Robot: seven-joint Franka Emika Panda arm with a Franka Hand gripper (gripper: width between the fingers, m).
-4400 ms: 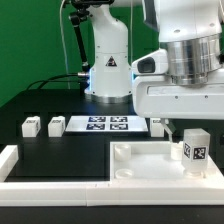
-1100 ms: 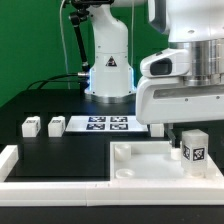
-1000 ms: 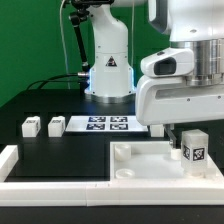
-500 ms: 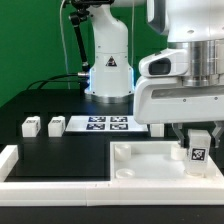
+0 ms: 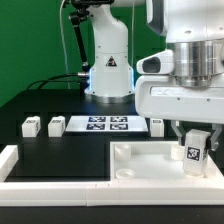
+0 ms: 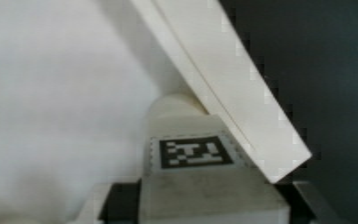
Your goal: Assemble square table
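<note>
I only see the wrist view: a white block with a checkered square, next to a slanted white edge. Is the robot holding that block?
Observer: Yes; the exterior view shows the jaws gripping that leg block from both sides, slightly tilted.
Operator: What's beneath it?
Observer: The square table slab, at the exterior view's right.
Operator: Any more blocks?
Observer: Three leg blocks on the black table: two at the exterior view's left, one beside the marker board.

Marker board point(image 5: 108, 124) flat on blk table point(image 5: 60, 155).
</note>
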